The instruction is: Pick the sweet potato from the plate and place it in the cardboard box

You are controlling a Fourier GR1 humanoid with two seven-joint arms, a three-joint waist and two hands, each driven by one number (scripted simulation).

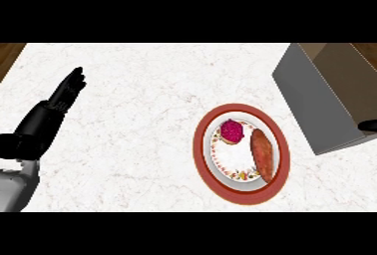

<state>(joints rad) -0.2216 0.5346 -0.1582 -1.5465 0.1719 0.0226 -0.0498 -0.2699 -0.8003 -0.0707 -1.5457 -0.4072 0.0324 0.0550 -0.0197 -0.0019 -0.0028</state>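
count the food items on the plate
2: a sweet potato lying along the right side of the plate, and a small pink-topped item at its upper left. Nothing seems hidden.

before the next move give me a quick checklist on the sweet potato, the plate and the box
1. Long orange-brown sweet potato lying on the red-rimmed patterned round plate: ok.
2. Sweet potato free of the cupcake with magenta topping beside it: ok, a gap shows.
3. Brown cardboard box open side reachable: cannot tell, mostly its grey wall shows.
4. Black left hand out of the way: ok, open, resting at the view's left.
5. Right hand ready: cannot tell, only a dark sliver at the right edge.
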